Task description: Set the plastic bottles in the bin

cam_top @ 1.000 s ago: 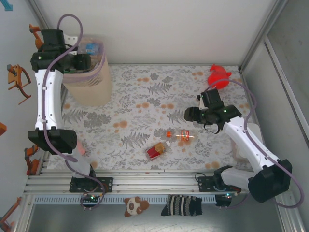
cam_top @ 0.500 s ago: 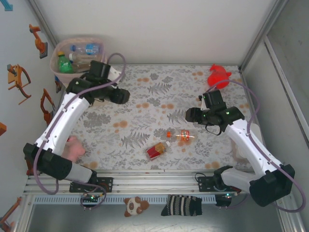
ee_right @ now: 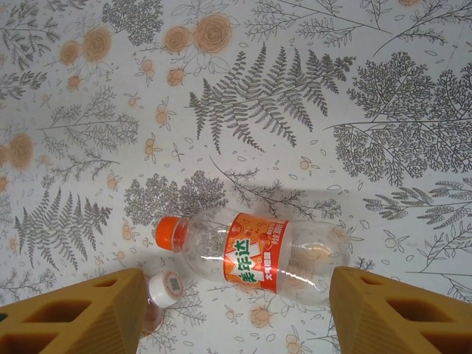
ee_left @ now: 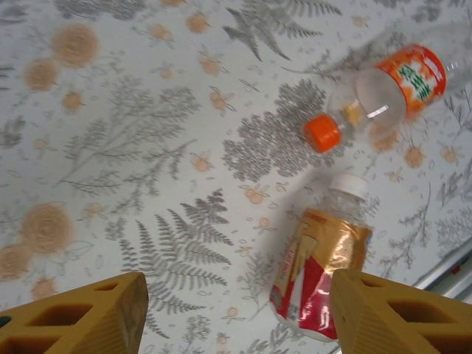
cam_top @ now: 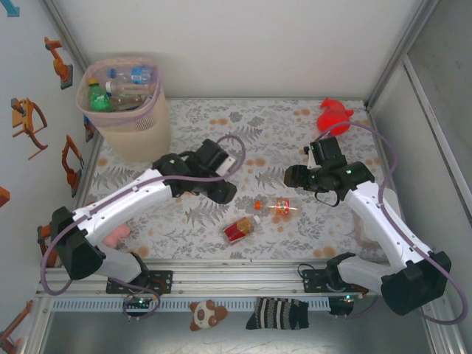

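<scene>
My left pincer [ee_left: 236, 313] is spread, nothing btwn its blocky, hollow-celled yellow-orange fingers [ee_left: 81, 317]. At lower right of that frame a crinkled red-label bottle [ee_left: 317, 291] w/ white cap lies on the fern-print cloth [ee_left: 147, 110]. My right pincer [ee_right: 236, 313] is spread too, over a clear orange-label bottle [ee_right: 254, 254] lying flat at frame centre. Seen from above, left arm [cam_top: 125, 203] stretches to mid-frame and right arm [cam_top: 376, 214] is bent. The bin [cam_top: 136, 140], upper left, is tapered beige w/ pinkish liner and holds other bottles [cam_top: 110, 92].

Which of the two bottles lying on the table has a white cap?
The red-and-gold-labelled bottle; the orange-labelled bottle beside it has an orange cap.
</scene>
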Action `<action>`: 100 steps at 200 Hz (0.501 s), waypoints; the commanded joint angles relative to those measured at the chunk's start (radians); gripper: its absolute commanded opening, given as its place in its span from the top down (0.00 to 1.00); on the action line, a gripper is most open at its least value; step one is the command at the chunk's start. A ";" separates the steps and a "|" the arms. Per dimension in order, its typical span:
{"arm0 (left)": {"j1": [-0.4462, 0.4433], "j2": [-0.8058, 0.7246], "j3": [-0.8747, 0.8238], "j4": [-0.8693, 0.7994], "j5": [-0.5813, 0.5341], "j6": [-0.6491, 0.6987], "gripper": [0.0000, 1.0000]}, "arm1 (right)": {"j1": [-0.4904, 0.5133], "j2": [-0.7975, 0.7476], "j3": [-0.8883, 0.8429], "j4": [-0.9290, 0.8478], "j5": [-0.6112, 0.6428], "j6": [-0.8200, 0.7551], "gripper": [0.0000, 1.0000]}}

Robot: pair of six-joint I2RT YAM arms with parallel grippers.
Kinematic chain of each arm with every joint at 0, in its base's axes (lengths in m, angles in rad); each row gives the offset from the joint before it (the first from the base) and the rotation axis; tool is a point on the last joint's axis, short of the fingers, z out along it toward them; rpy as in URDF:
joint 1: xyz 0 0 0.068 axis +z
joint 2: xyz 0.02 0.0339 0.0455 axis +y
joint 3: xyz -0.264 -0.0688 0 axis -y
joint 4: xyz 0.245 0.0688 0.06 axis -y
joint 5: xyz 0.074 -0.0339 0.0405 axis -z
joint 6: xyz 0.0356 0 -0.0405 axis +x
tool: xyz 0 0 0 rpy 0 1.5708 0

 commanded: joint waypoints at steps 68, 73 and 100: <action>-0.246 0.237 0.048 -0.065 -0.069 -0.088 0.15 | -0.008 -0.041 0.022 -0.054 0.035 -0.013 0.34; -0.256 0.247 0.051 -0.070 -0.075 -0.090 0.14 | -0.008 -0.040 0.022 -0.053 0.035 -0.011 0.34; -0.284 0.304 0.045 -0.070 -0.094 -0.087 0.08 | -0.008 -0.038 0.024 -0.053 0.032 -0.009 0.34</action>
